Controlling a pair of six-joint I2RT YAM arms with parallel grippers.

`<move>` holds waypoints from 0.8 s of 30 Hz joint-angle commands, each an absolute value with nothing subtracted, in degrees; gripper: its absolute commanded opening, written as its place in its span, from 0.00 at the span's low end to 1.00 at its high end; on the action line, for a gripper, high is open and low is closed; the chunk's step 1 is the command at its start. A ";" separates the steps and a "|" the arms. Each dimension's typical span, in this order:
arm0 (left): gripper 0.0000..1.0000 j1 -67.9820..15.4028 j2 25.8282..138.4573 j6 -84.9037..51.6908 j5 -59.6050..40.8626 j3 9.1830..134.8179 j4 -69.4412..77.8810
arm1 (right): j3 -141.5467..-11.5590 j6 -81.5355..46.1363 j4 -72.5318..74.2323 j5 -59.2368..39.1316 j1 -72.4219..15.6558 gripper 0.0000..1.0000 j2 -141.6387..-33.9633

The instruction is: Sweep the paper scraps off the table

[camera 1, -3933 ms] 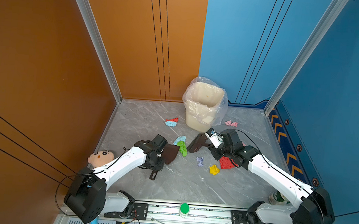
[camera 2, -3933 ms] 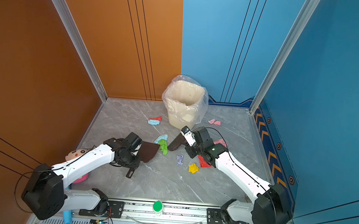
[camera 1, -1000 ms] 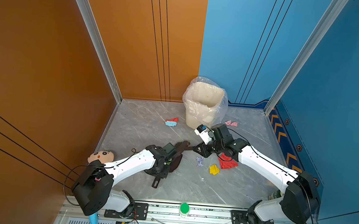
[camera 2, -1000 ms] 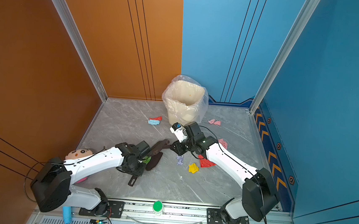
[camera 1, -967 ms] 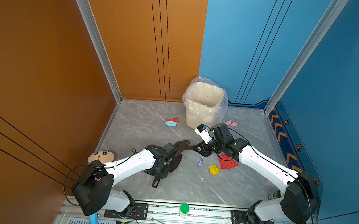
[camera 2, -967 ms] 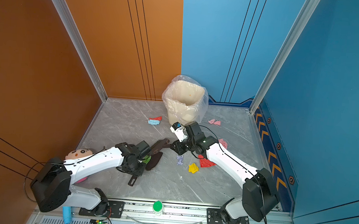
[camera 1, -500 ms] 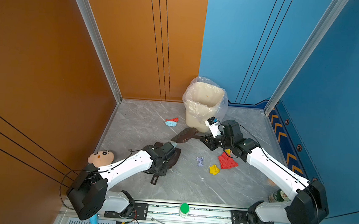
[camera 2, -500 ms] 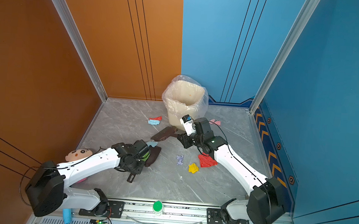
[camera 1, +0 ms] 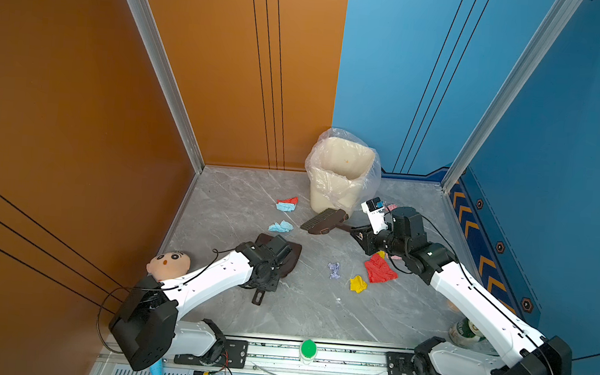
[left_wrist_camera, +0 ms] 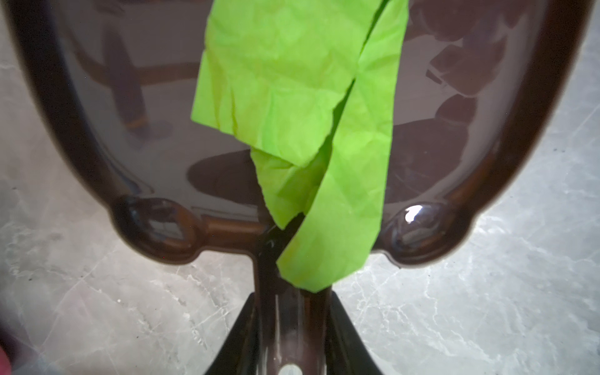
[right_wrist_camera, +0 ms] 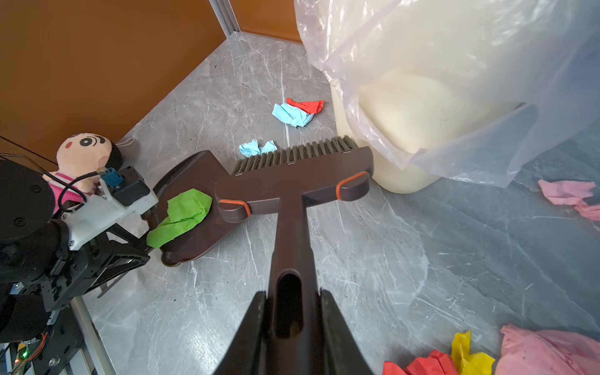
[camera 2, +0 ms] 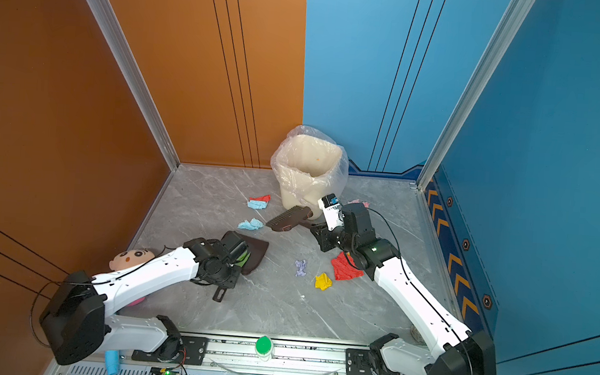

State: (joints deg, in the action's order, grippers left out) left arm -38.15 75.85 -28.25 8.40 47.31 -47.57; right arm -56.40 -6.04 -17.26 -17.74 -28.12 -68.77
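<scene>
Nearest the rail on the grey marble bench (camera 1: 304, 306), the left pincer (left_wrist_camera: 289, 344) is clamped on the handle of a brown dustpan (camera 1: 291, 255), which sits flat on the bench. There's one green scrap (left_wrist_camera: 292, 107) lying in the pan, draped back over the handle end. In a top view you can just see a sliver of that green under the wrist (camera 2: 243, 257). A plush doll (camera 1: 169, 264) lies off by the left arm, close to the orange wall.

Mid-bench there's a little cluster of paper scraps: a yellow one (camera 1: 358, 284), a lilac one (camera 1: 334, 270) and a bigger red one (camera 1: 379, 269), all near each other and right by the right arm.

The right pincer (right_wrist_camera: 290, 328) is closed tight on the handle of a brown brush (camera 1: 325, 220), held out with the bristles pointing toward the far-left side, the head just beside the base of the bin. A light blue scrap (camera 1: 280, 226) sits just past the bristles, between brush and dustpan.

Farther back, a red and light blue pair (camera 1: 287, 204) lie touching each other, left of the cream bin with the plastic liner (camera 1: 341, 173). A pink scrap (right_wrist_camera: 568, 193) sits on the bin's right side.
</scene>
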 commanded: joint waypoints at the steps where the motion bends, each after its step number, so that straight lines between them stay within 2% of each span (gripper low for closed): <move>1: 0.00 -37.71 77.39 -27.10 4.99 47.29 -48.47 | -57.79 -6.90 -13.26 -18.32 -29.95 0.00 -71.61; 10: 0.00 -37.63 77.37 -27.72 3.96 46.33 -49.13 | -63.88 -9.88 -6.82 -13.93 -36.36 0.00 -83.07; 16: 0.00 -36.05 76.69 -27.94 3.47 44.61 -49.13 | -68.31 -12.93 -3.40 -11.05 -37.21 0.00 -89.96; 24: 0.00 -33.20 77.23 -27.77 3.69 44.25 -49.00 | -76.31 -11.63 -8.16 -9.65 -38.94 0.00 -98.89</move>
State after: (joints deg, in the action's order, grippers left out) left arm -34.28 77.71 -27.92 3.99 44.91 -47.77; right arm -72.99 -11.90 -7.79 -11.46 -37.67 -97.65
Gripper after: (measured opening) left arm 0.309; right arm 0.265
